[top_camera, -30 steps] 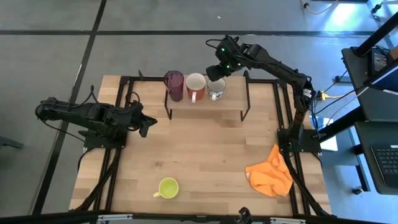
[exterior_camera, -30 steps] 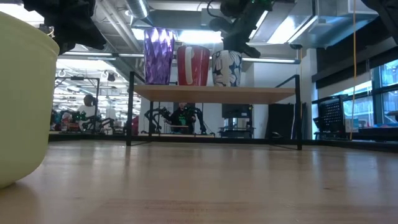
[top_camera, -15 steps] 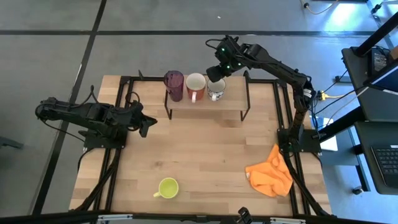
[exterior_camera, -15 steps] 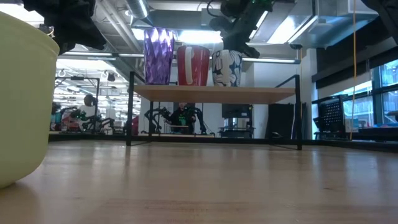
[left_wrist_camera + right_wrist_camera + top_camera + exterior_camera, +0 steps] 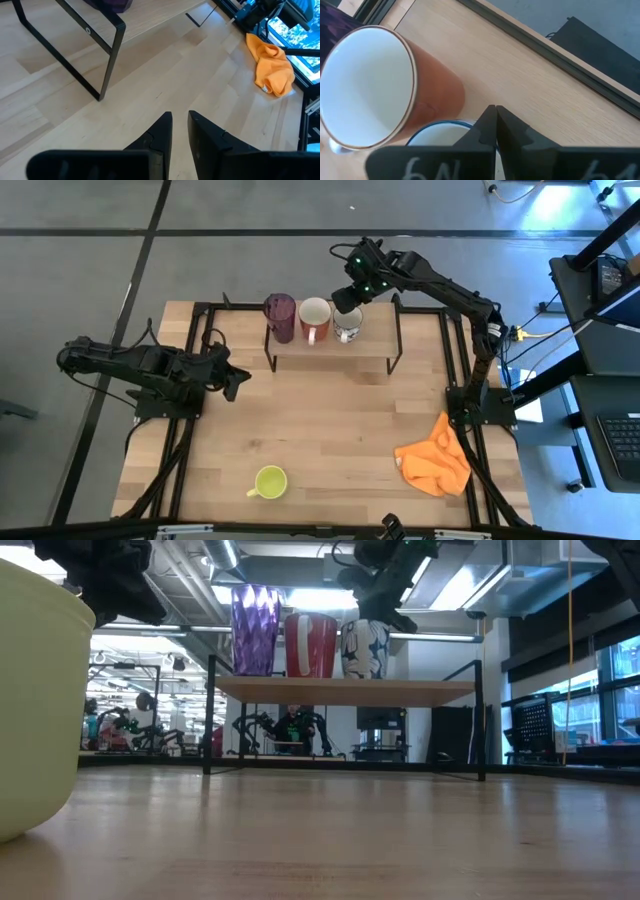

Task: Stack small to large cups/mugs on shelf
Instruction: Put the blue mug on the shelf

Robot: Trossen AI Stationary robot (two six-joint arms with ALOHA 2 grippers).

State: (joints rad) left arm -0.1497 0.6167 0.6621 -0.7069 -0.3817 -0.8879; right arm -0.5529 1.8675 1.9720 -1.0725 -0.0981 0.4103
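The tabletop [image 5: 330,420] carried the shelf [image 5: 375,345] at its far side, holding the purple tumbler [image 5: 280,317], reddish-brown mug [image 5: 314,318] and patterned mug [image 5: 348,325] in a row; the yellow-green mug [image 5: 268,482] sat alone at the near edge; probably light, rigid, glazed and slippery, best taken by the rim or handle; the right gripper [image 5: 347,293] hung fingers together above the patterned mug; the left gripper [image 5: 238,378] waited at left, slightly parted, empty; only the right wrist view showed the closed fingertips [image 5: 490,125].
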